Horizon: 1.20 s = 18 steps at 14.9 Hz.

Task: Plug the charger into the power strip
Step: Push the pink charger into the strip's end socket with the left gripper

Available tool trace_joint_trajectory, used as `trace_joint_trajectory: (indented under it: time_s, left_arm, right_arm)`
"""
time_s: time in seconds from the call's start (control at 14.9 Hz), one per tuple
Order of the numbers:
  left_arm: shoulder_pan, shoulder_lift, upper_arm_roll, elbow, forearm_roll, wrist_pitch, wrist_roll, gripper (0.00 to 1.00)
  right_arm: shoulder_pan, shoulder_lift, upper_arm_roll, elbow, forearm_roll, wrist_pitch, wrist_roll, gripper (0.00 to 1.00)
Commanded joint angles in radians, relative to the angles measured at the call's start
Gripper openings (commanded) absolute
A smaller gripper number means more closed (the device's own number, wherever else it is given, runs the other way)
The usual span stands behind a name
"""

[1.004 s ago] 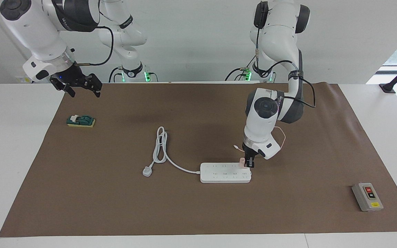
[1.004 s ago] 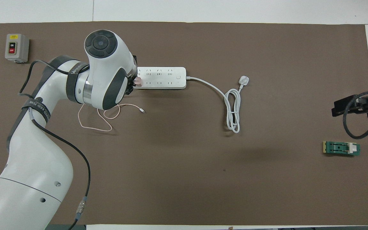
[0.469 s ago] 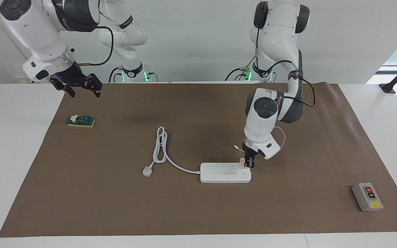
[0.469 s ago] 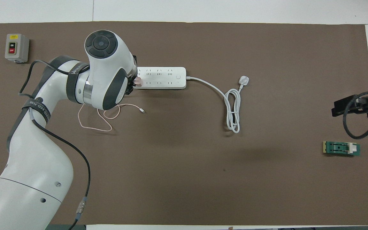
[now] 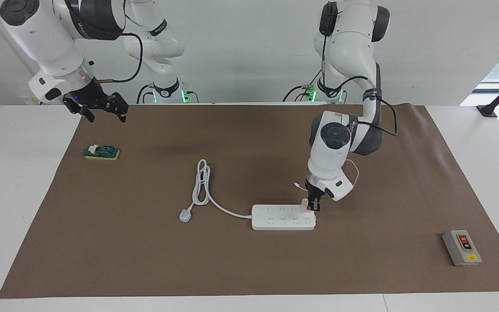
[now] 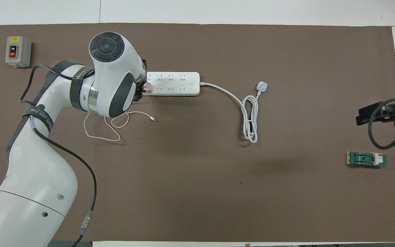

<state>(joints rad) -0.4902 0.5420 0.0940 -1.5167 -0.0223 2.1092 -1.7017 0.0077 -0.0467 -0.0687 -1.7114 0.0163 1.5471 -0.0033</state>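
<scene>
Charger (image 5: pixel 304 204) sits gripped in left gripper (image 5: pixel 311 206) jaws, atop the power strip (image 5: pixel 283 217) end; right gripper (image 5: pixel 102 107), jaws wide, waits over the table (image 5: pixel 24 173) edge.

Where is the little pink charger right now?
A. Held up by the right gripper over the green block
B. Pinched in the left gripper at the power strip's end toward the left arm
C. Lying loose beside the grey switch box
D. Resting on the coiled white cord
B: the left gripper is shut on the charger, pressing it at the end socket of the power strip, while its thin pink cable trails on the mat.
</scene>
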Motion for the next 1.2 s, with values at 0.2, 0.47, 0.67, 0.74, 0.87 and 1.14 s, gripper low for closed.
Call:
trace_joint_trajectory:
  time_s: [0.2, 0.47, 0.67, 0.74, 0.87, 1.14]
  left_arm:
    - [0.025, 0.078, -0.008, -0.025, -0.005, 0.002, 0.063, 0.00]
    - [0.025, 0.125, -0.008, 0.035, -0.011, -0.051, 0.062, 0.00]
    - [0.021, 0.136, -0.007, 0.035, -0.013, -0.045, 0.060, 0.00]
    - [0.021, 0.136, -0.007, 0.035, -0.013, -0.047, 0.060, 0.00]
    - [0.016, 0.136, -0.007, 0.032, -0.013, -0.031, 0.059, 0.00]
    - [0.007, 0.134, -0.007, 0.023, -0.016, -0.002, 0.051, 0.00]
  right_arm:
    - [-0.009, -0.018, 0.007, -0.014, -0.013, -0.002, 0.013, 1.00]
    - [-0.009, -0.016, 0.009, -0.014, -0.013, -0.002, 0.013, 1.00]
    - [-0.009, -0.018, 0.007, -0.014, -0.013, -0.002, 0.013, 1.00]
    - [-0.009, -0.018, 0.007, -0.014, -0.013, -0.002, 0.013, 1.00]
    - [-0.009, -0.018, 0.007, -0.014, -0.013, -0.002, 0.013, 1.00]
    - [-0.009, -0.018, 0.007, -0.014, -0.013, -0.002, 0.013, 1.00]
